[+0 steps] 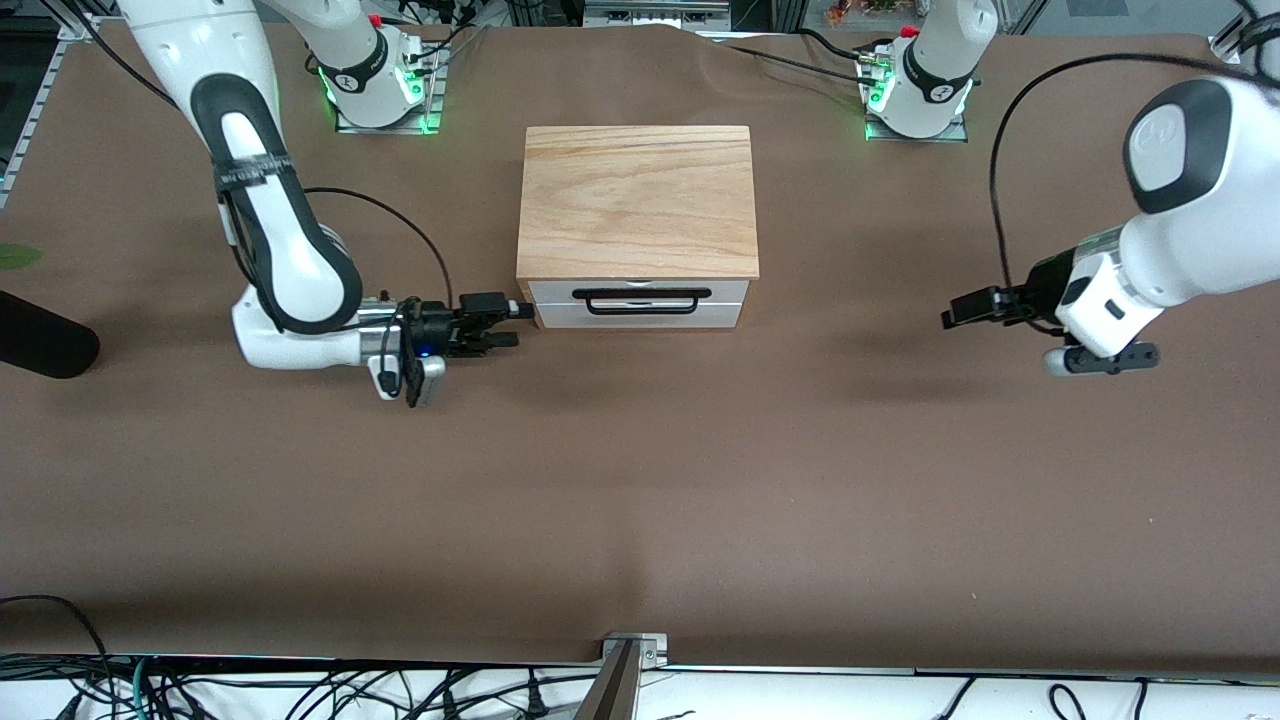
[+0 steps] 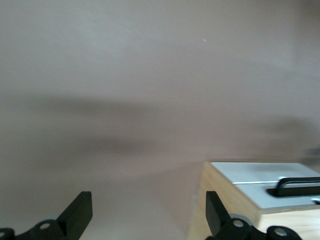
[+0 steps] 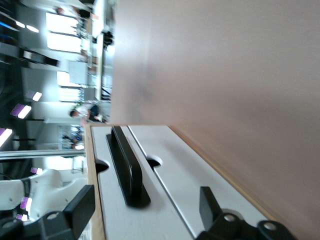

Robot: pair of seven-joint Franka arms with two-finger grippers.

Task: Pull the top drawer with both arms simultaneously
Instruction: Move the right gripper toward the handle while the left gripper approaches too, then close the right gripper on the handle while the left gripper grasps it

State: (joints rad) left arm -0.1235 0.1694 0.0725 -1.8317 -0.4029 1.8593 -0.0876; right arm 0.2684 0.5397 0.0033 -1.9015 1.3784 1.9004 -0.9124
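The top drawer (image 1: pixel 640 291) is shut in the oak-grain box (image 1: pixel 637 200), its white front and black bar handle (image 1: pixel 648 301) facing the front camera. My right gripper (image 1: pixel 515 326) is open, level with the drawer front at its end toward the right arm. In the right wrist view the gripper (image 3: pixel 145 207) has the drawer's white panel (image 3: pixel 107 200) between its fingers, short of the handle (image 3: pixel 125 165). My left gripper (image 1: pixel 955 312) hangs over bare table well off toward the left arm's end. It is open in the left wrist view (image 2: pixel 148 217), where the drawer (image 2: pixel 260 172) shows to one side.
A lower white drawer panel (image 1: pixel 640 316) sits under the top one. A black cylinder (image 1: pixel 40 345) lies at the table's edge at the right arm's end. A metal bracket (image 1: pixel 630 650) and loose cables run along the table's edge nearest the front camera.
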